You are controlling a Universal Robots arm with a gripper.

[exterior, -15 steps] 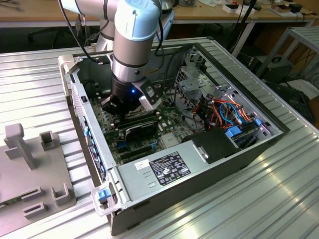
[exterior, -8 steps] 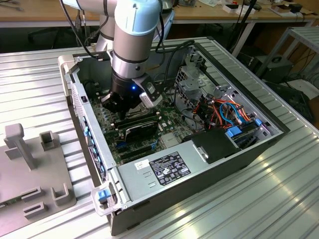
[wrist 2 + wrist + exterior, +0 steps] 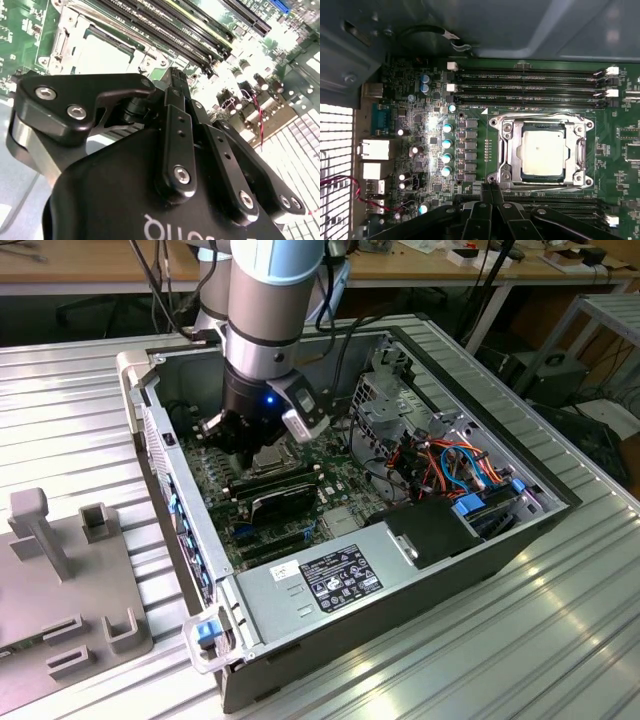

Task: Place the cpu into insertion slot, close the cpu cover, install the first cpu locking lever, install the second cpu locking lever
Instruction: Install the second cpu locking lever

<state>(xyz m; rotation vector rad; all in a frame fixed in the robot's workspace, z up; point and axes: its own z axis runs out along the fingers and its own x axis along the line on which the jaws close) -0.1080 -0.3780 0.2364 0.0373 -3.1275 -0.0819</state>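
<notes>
- Hovering low over the motherboard [image 3: 410, 135] inside an open computer case [image 3: 480, 540], the single gripper [image 3: 491, 186] has its two black fingers [image 3: 176, 95] pressed together at the tips, with nothing between them.
- The fingertips sit just beside one edge of the insertion slot [image 3: 501, 150], between it and the nearest bank of memory slots [image 3: 555, 206]; whether they touch the board cannot be told.
- One cpu [image 3: 543, 151], a flat square chip with a pale silver-grey face, lies seated in the insertion slot, squarely within its silvery rim.
- One cpu cover [image 3: 580, 150], a thin metal frame with a large square window, lies flat around the chip, which shows through the window.
- Two banks of long black memory slots flank the socket in the first wrist view: four slots [image 3: 530, 87] on the far side, the rest partly hidden by the gripper.
- In the exterior view the arm [image 3: 265, 310] reaches down into the case, which rests on a ribbed metal table [image 3: 560, 640]; a grey fixture plate [image 3: 60, 580] lies at the exterior view's left.
</notes>
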